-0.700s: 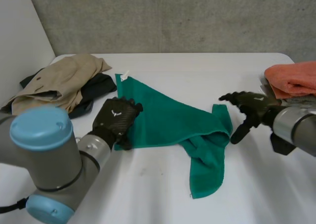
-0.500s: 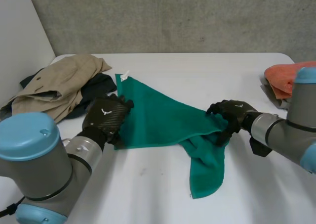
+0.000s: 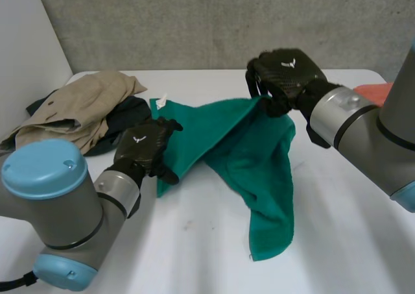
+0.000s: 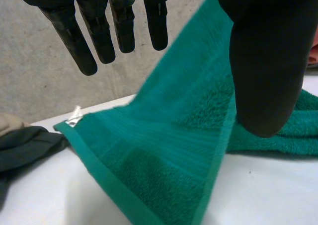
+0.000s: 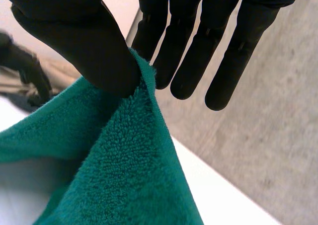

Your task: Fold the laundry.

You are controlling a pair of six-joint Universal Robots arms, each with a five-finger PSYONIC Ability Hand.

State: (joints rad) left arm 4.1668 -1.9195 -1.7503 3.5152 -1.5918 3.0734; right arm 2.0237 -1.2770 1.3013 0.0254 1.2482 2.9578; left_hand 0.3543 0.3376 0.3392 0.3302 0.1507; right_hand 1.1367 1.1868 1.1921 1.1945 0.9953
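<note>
Now | step: opening fold of green towel (image 3: 259, 167) | right hand (image 3: 285, 78) pinches raised corner | left hand (image 3: 144, 150) at opposite edge, fingers straight | next, likely: carry corner across, aligning edges.

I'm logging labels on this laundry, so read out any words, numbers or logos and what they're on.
No words or numbers can be read.
Left hand: white mark, no letters.
Right hand: same mark, no letters.
Towel tag: too small to read.

Towel (image 3: 259, 158) on table (image 3: 350, 203), clothes pile (image 3: 78, 109) at its left
</note>
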